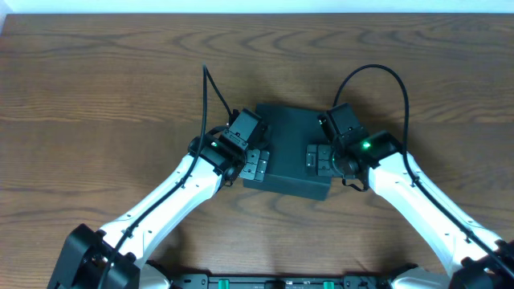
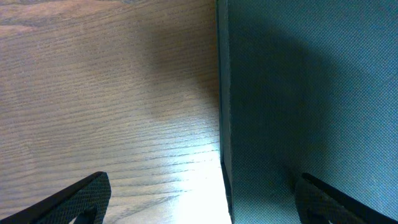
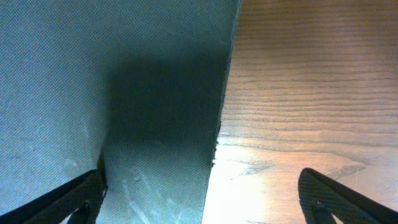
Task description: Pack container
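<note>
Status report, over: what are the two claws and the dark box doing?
Left gripper open, straddling one edge of the box. Right gripper open, straddling the opposite edge. Box looks closed, flat on table. Nothing seen blocking.

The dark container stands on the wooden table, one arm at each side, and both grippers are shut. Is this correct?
No. Both grippers are open: the wrist views show the left gripper and the right gripper with fingers wide apart. The rest holds: the container stands on the wooden table, one arm at each side.
</note>
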Available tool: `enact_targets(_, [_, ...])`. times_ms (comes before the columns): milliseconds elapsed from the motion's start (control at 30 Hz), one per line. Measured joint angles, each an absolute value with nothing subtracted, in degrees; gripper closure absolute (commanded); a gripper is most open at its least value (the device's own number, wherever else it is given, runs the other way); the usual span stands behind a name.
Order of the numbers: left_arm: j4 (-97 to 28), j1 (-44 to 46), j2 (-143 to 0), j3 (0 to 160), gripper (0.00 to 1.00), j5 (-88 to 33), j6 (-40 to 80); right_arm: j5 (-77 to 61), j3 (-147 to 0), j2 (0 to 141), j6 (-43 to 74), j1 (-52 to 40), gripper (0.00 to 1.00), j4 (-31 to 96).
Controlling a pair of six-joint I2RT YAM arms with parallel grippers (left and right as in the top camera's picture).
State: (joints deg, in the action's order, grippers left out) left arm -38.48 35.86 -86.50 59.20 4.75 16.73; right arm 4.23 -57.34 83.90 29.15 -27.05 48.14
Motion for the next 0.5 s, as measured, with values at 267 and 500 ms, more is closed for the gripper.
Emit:
enact_targets(267, [-38.50, 35.86, -86.54, 59.20, 0.05, 4.75, 16.71, 2.33, -57.25, 83.90, 29.17, -27.42, 0.01, 48.90])
enact_targets(500, [-38.52, 35.86, -86.72, 59.20, 0.05, 4.89, 16.73, 1.39, -56.82, 79.96, 29.19, -33.28, 0.01, 52.53])
